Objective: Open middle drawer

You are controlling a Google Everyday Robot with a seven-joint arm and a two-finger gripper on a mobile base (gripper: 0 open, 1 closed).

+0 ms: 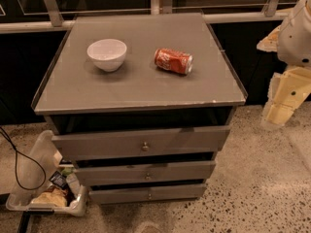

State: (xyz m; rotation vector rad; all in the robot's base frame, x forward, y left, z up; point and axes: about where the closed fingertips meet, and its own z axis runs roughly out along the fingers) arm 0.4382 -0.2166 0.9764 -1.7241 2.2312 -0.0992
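Camera view looks down on a grey table (146, 89) with three drawers in its front. The middle drawer (184, 171) is the second one down. It sits between the tall top drawer (97, 143) and the thin bottom drawer (116, 194). Its small round knob (148, 176) is in the centre of the front. I think this drawer is shut, because its front lines up with the others and only a dark gap shows above it.

My tool (278, 114) hangs on the right side, well apart from the table and a bit higher than the drawers. It is wide open. It holds nothing. I think it waits out there so that I can see all three fronts and choose the right knob before I go in.

A white bowl (107, 54) stands on top of the table. A red can (173, 61) lies on its side near it. Both are far back from the front edge, so I judge that pulling the drawer should not knock them.

A clear bin (34, 171) full of bits sits on the floor by the left corner, with a black cable (14, 164) beside it. They are off to the side, not in the drawer's way.

Next I have to bring the tool low and to the left, then close it on that small knob.
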